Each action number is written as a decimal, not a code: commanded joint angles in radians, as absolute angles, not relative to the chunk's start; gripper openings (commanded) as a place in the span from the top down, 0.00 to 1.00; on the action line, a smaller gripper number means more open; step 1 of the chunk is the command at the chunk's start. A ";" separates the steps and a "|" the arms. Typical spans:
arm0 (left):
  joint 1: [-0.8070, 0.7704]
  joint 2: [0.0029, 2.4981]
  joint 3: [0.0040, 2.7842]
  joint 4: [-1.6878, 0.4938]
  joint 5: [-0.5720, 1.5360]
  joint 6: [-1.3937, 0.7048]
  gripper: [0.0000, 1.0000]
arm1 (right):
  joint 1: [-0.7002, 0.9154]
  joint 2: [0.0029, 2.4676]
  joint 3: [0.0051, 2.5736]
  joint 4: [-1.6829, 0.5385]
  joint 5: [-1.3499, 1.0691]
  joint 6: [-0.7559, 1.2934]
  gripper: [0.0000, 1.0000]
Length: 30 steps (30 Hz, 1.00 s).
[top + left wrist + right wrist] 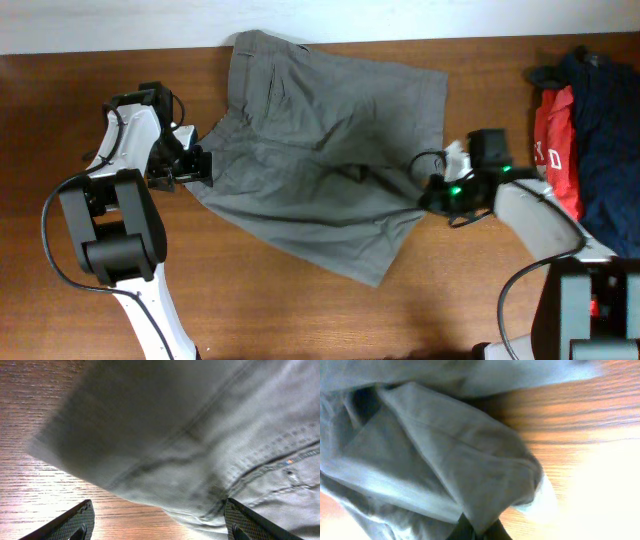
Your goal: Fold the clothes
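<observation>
The clothes, grey-olive shorts [320,150], lie spread across the middle of the wooden table, waistband toward the left. My left gripper [196,166] sits at the shorts' left edge, open; in its wrist view the two dark fingers [75,522] stand wide apart with the cloth's edge [200,450] just ahead of them and partly between them. My right gripper [432,192] is at the shorts' right edge. In the right wrist view its jaws are shut on a pinched fold of the shorts [480,480], at the gripper [479,532].
A red garment with white letters [556,145] and navy-blue garments [605,130] are piled at the table's right end, just beyond my right arm. Bare wood [300,310] lies in front of the shorts. The table's far edge meets a white wall [300,20].
</observation>
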<state>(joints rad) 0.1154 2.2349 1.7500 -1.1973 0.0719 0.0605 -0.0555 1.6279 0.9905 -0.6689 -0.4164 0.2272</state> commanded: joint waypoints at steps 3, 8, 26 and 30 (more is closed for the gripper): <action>0.123 2.244 1.747 -1.201 0.078 0.077 0.17 | -0.137 1.589 1.151 -0.827 -0.362 0.169 0.93; 0.123 2.244 1.747 -1.201 0.078 0.077 0.17 | -0.146 1.589 1.182 -0.896 -0.353 0.104 0.77; 0.123 2.244 1.747 -1.198 0.079 0.076 0.17 | -0.145 1.619 0.921 -0.802 -0.470 0.139 0.51; 0.123 2.244 1.747 -1.198 0.079 0.076 0.17 | -0.145 1.619 0.851 -0.621 -0.565 0.184 0.49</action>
